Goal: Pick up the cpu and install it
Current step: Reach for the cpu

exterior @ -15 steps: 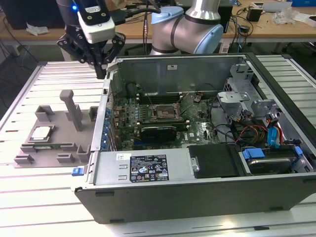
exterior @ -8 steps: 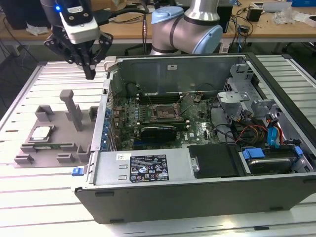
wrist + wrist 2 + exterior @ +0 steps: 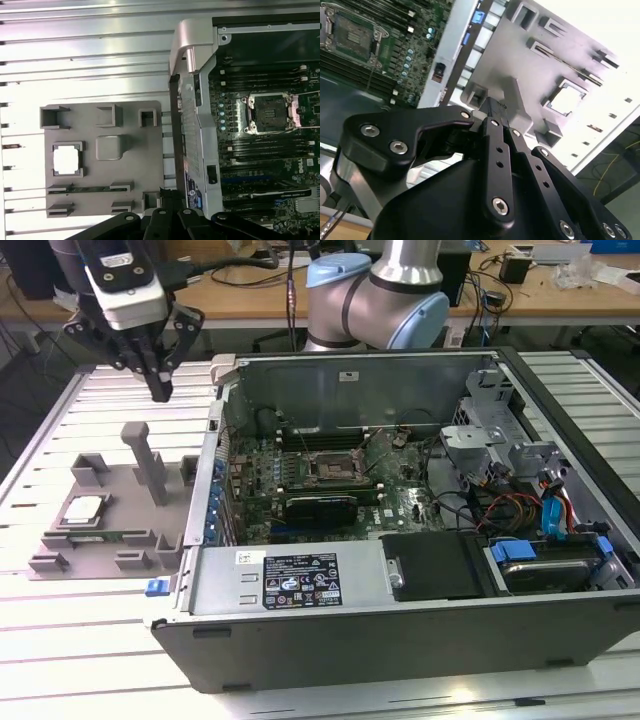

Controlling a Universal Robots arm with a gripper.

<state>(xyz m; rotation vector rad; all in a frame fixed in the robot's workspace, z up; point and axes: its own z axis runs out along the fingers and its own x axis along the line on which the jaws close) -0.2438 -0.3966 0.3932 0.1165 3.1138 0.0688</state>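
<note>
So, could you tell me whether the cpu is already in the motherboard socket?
No, the cpu lies in the grey fixture beside the case.

Strong overhead light on my feed. In the exterior view the slatted table [image 3: 70, 650] glares near-white across the lower left of the frame, while the computer case [image 3: 400, 645] throws shade over its own interior. In both wrist views the table slats burn out into white bands, and the cpu [image 3: 67, 161] [image 3: 568, 100] top is washed to a blank white patch. I'm reading the motherboard [image 3: 260, 165] dimmer, in the case's shadow.
</note>
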